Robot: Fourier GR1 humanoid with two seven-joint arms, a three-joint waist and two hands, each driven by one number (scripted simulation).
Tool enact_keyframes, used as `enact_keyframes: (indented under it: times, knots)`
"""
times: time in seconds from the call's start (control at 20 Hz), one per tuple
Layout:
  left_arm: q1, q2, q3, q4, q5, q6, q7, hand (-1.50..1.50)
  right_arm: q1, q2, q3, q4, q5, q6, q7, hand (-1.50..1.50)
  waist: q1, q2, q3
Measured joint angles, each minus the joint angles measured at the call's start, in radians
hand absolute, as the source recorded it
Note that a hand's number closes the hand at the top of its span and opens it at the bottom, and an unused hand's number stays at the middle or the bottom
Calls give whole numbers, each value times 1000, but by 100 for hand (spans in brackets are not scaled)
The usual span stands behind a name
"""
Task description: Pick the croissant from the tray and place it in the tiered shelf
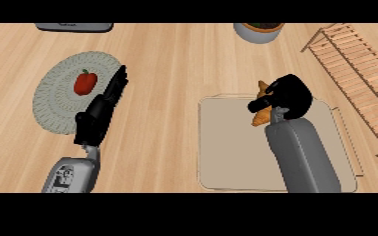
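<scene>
The croissant (260, 111) is seen at the far edge of the beige tray (229, 150), which lies toward the near right part of the tabletop (177, 80). The right hand (289, 96) is set over it, its fingers curled down around the pastry so that only the two golden ends and part of the middle are left in view; whether the croissant has been lifted clear of the tray cannot be told. The tiered shelf (347, 65), made of pale wooden slats, is placed along the right edge of the tabletop, near the tray but apart from it.

The left hand (103, 107) is held open, its fingers straight, at the left side of the tabletop, beside a round woven mat (59, 95) on which a red pepper (86, 82) is laid. Nothing is held by it. A grey pot (258, 31) is seen at the far edge, and a dark grey object (74, 27) at the far left corner.

The croissant is judged to be light, soft and flaky, so it is likely to be crushed or shed crumbs if squeezed hard. The thick middle is judged the best place to be taken hold of, since the tapered ends would be broken more easily. A gentle hold across the middle is called for, and the pastry should be kept level while it is carried to the shelf.
</scene>
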Motion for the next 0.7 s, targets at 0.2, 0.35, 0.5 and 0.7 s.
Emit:
enact_keyframes:
  times: [0.2,0.35,0.5,0.7]
  knots:
    - [-26,-11,-17,3,-6,-4,11,0,-134,2,-116,65,68,-80,61,150,25,9,1]
    - [-29,-9,-22,4,-5,-13,11,0,-221,-3,-183,83,136,-168,68,150,41,12,1]
    - [-29,-16,-33,13,-13,-11,4,0,-306,-8,-226,118,230,-233,72,150,51,14,0]
    - [-42,-17,-37,18,-12,-18,8,0,-417,-14,-279,176,362,-288,90,150,58,13,-1]
